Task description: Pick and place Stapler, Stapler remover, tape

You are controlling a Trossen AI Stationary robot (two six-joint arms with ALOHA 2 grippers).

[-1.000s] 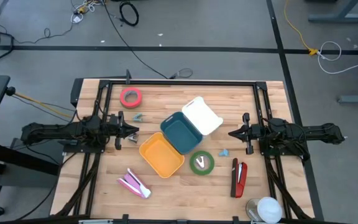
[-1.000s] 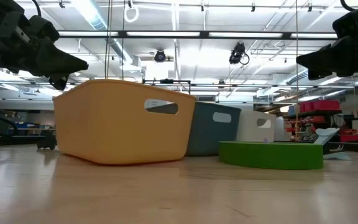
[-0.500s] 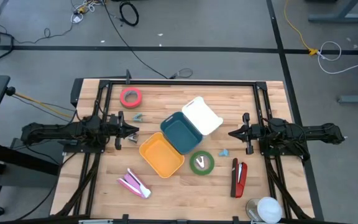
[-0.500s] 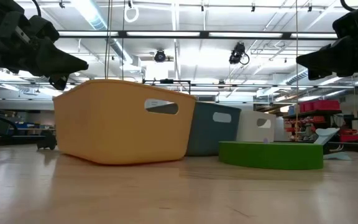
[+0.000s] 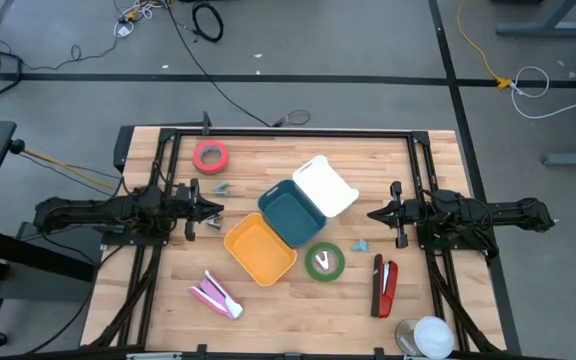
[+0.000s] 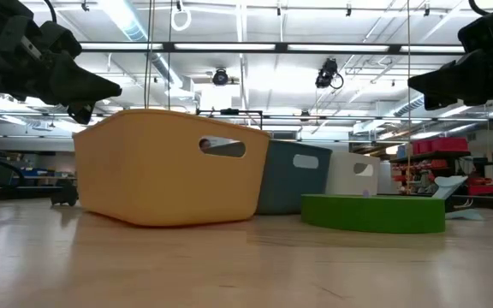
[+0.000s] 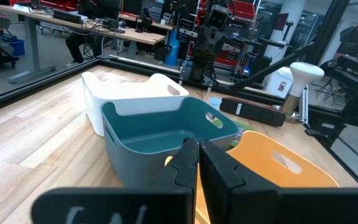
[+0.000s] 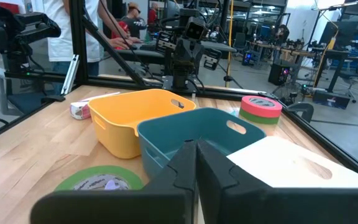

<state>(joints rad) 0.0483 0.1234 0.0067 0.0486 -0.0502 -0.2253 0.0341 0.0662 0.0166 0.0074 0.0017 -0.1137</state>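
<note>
**Wooden table set, nothing lifted yet**

Wood-topped table [image 5: 268, 160] with three bins bunched at centre, clock read in the high view from that cluster: yellow bin [image 5: 259, 248] toward 7 o'clock, teal bin [image 5: 292, 212] in the middle, white bin [image 5: 324, 186] toward 1 o'clock, each touching the next.

Left gripper [image 5: 213, 209] at 9 o'clock, clenched tight on nothing, hanging above the surface and aimed at the bins. Right gripper [image 5: 373, 214] at 3 o'clock, likewise pinched closed and empty, facing inward.

Task things all outside the bins:
- Red-and-black stapler [image 5: 384, 285] flat at 4 o'clock, near the right arm.
- Green tape roll [image 5: 324, 261] at 5 o'clock, just beside the yellow bin.
- Red tape roll [image 5: 210, 156] at 10 o'clock, well apart from the bins.
- Pink object [image 5: 214, 295] at 7 o'clock, possibly a second stapler.
- Two small grey-blue pieces, one just beside the left gripper [image 5: 222, 187], one below the right [image 5: 359, 244]; probably staple removers, too small to say for sure.

Judged stage: the very start, no approach begun.

Possible trouble from here:
- Descending with fingers closed, so pushing a thing aside instead of straddling it.
- Pinching the long stapler off-centre, then tilting or dropping on the lift.
- Fumbling the tiny remover lying flat against the wood, with fingertips scraping the table.
- Clipping a bin wall while reaching for the green roll so close to the yellow bin.
- Both arms heading for the crowded centre together and meeting over the bins.
</note>
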